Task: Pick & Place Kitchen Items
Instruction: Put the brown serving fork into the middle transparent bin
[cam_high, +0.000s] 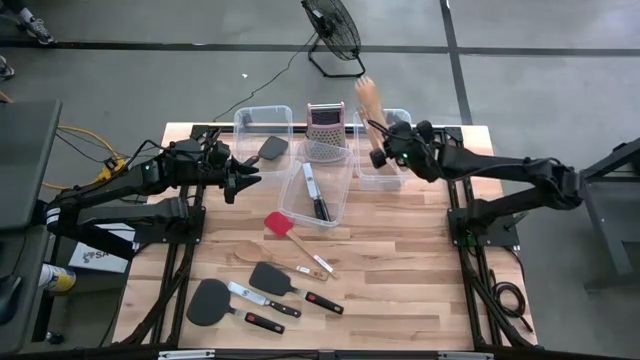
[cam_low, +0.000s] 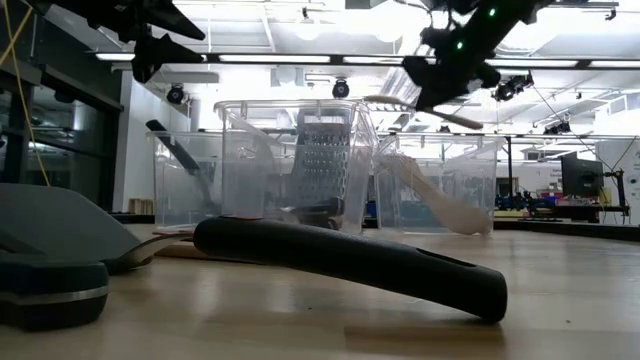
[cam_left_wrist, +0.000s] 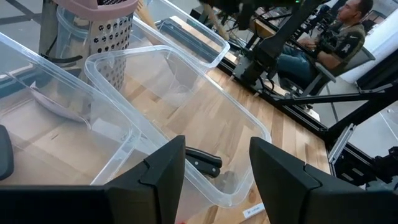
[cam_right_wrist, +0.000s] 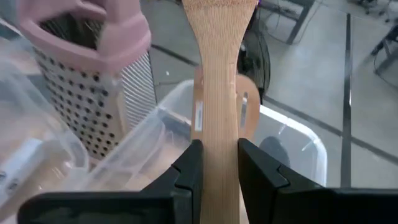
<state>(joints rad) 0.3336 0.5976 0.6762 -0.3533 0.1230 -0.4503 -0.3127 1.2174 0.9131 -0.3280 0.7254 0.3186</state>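
My right gripper (cam_high: 378, 152) is shut on a pale wooden utensil (cam_right_wrist: 217, 74) above the right clear bin (cam_high: 393, 172); it also shows in the low view (cam_low: 452, 118). Another wooden utensil (cam_low: 440, 205) leans inside that bin. My left gripper (cam_left_wrist: 214, 171) is open and empty, at the near-left corner of the left bin (cam_high: 262, 120). A black spatula (cam_high: 272, 148) lies in the left bin and a knife (cam_high: 316, 193) in the middle bin. On the table lie a red spatula (cam_high: 279, 224), a wooden utensil (cam_high: 312, 263), two black spatulas (cam_high: 272, 278) and one knife (cam_high: 262, 298). My right gripper pinches the wooden utensil's narrow shaft (cam_right_wrist: 217, 158) between its two fingers (cam_right_wrist: 189, 171). The utensil runs on forward past the fingertips, its broad end (cam_right_wrist: 219, 15) toward the table's far edge. It is lifted clear above the right bin.
A steel box grater (cam_high: 325, 130) with a pink top stands between the left and right bins, close to my right gripper. A floor fan (cam_high: 333, 30) stands beyond the far edge. A person (cam_left_wrist: 323, 40) sits beyond the table's right side. A black handle (cam_low: 350, 262) lies near the low camera.
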